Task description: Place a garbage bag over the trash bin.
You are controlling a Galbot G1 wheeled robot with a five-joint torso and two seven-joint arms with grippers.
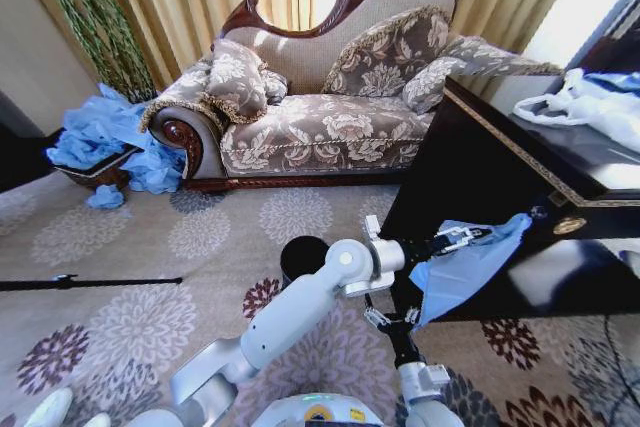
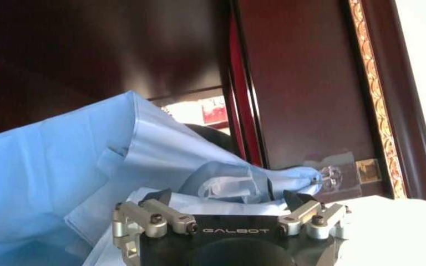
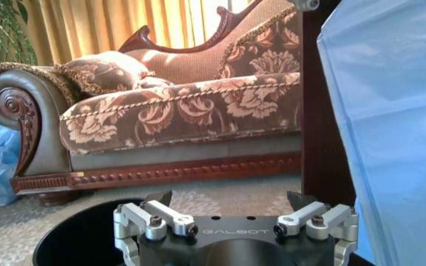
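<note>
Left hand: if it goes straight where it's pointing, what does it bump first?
Most likely the garbage bag. The open left hand points into its crumpled blue folds, with the dark cabinet behind them. How close the bag is, I can't tell.

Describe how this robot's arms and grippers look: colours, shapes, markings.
The left arm has smooth white rounded links with a round grey joint cap. The left gripper and right gripper match: a black body with white GALBOT lettering, silver metal linkages with dark bolts, and short black fingers. Thin black cables run near the wrists.
</note>
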